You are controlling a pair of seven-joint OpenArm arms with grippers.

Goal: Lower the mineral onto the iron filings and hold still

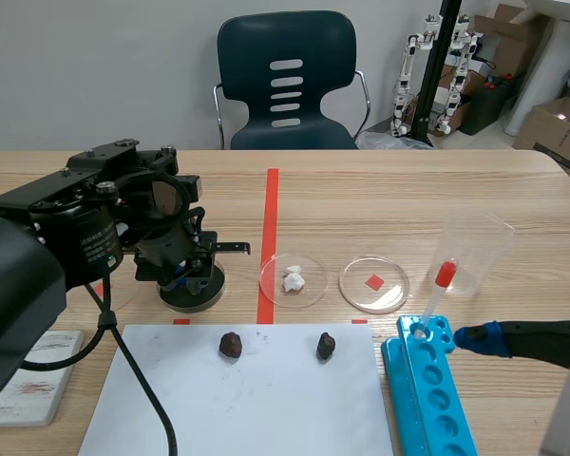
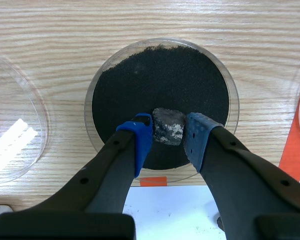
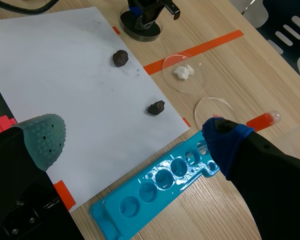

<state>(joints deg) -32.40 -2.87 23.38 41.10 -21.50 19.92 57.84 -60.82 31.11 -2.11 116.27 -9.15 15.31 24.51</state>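
Over the near side of the iron filings dish [image 2: 234,100], we've got the left gripper [image 2: 169,125] clamped on the mineral [image 2: 169,128]; the right gripper [image 3: 132,137] sits well away from it, fingers spread.

Grey mineral [image 2: 168,126] flecked with white against jet-black iron filings [image 2: 160,80]; over the filings, the left gripper's [image 2: 168,134] pads [image 2: 141,139] show dotted blue, nearby paper [image 2: 171,215] plain white.

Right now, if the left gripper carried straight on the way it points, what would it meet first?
The left gripper points down into the petri dish, so the mineral clamped in it would meet the black iron filings first. Whether they already touch cannot be told from this view.
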